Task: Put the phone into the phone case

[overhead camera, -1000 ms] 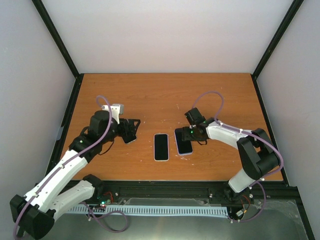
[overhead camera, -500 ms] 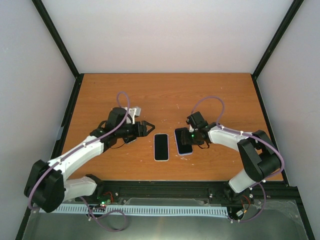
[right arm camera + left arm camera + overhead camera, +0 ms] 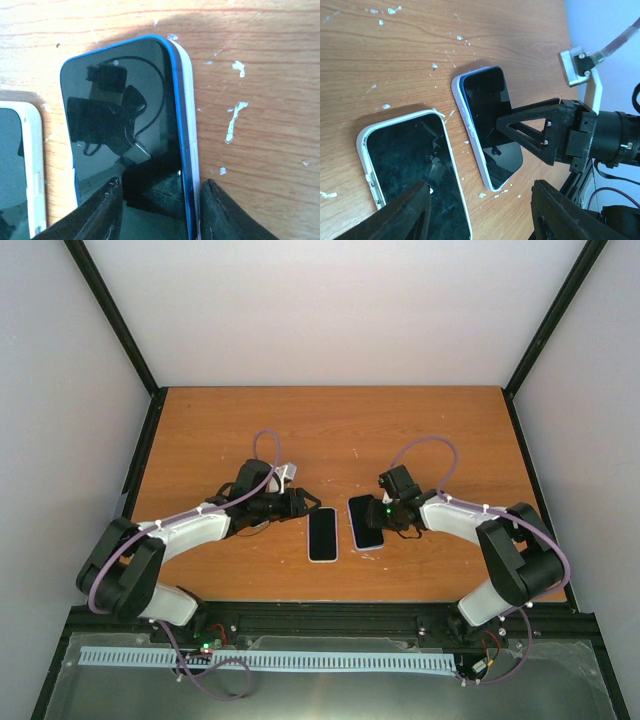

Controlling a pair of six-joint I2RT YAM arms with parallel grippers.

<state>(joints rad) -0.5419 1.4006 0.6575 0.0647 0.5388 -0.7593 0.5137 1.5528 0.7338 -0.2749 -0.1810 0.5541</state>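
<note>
A blue-edged phone with a dark screen lies on a white phone case, shifted so the case's rim shows along one side. It also shows in the left wrist view. My right gripper is open low over the middle of the phone's right side. One finger is above the screen and the other is just outside the case's rim. My left gripper is open and empty, hovering at the far end of the left white-rimmed item.
A second white-rimmed item with a dark glossy face lies just left of the phone, also in the left wrist view. The wooden table has white flecks. Black frame posts and grey walls enclose it.
My left arm has stretched to the right, bringing its open gripper from the left of the table up to the white-rimmed item. My right gripper has shifted slightly over the blue phone.
</note>
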